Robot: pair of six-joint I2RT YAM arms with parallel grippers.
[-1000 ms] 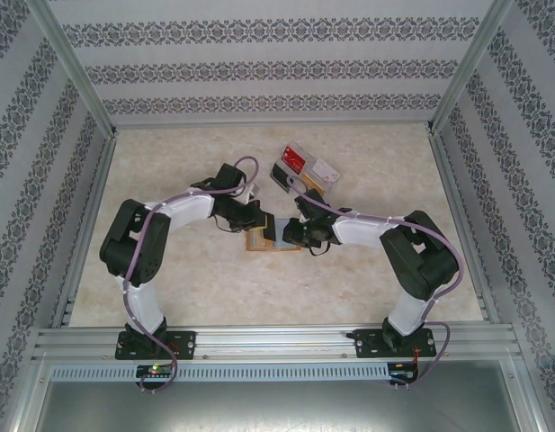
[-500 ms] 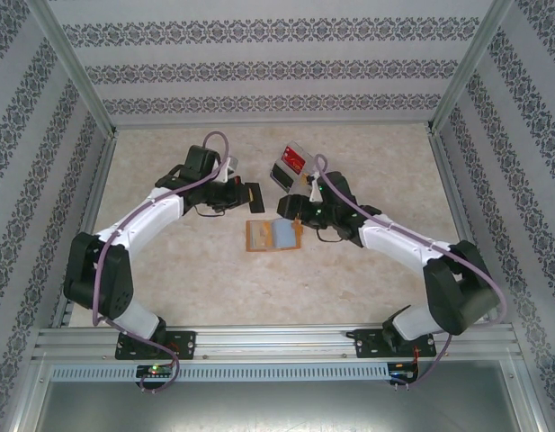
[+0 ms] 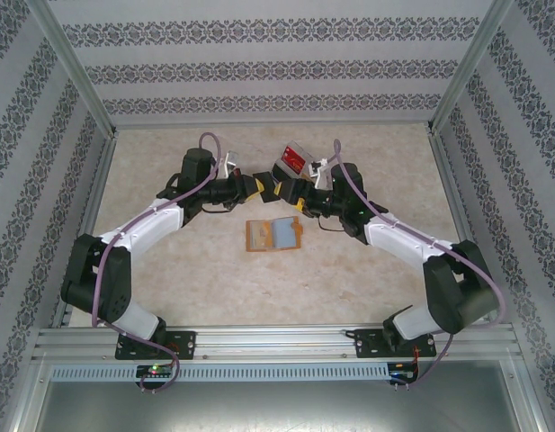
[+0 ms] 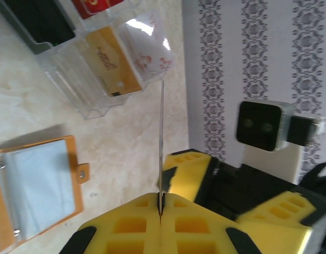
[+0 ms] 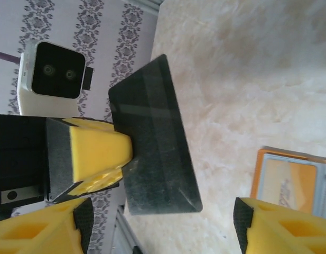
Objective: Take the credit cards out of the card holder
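credit card [image 5: 152,137], pinched by left gripper [image 4: 160,211] — right gripper [image 5: 163,219] spread

The top camera looks down from behind the arms over the desk [image 3: 349,270]. Each wrist camera sits close behind its own fingers [image 4: 126,227], facing the other; both catch the card holder [image 4: 36,185].

Lab test booth, aluminium frame [image 3: 277,343], patterned wallpaper walls [image 3: 277,72], marble-look tabletop [image 3: 259,283]

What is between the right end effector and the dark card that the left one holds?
Nothing visible. The dark card is pinched in the shut left end effector, and the open right end effector faces it across a bare gap.
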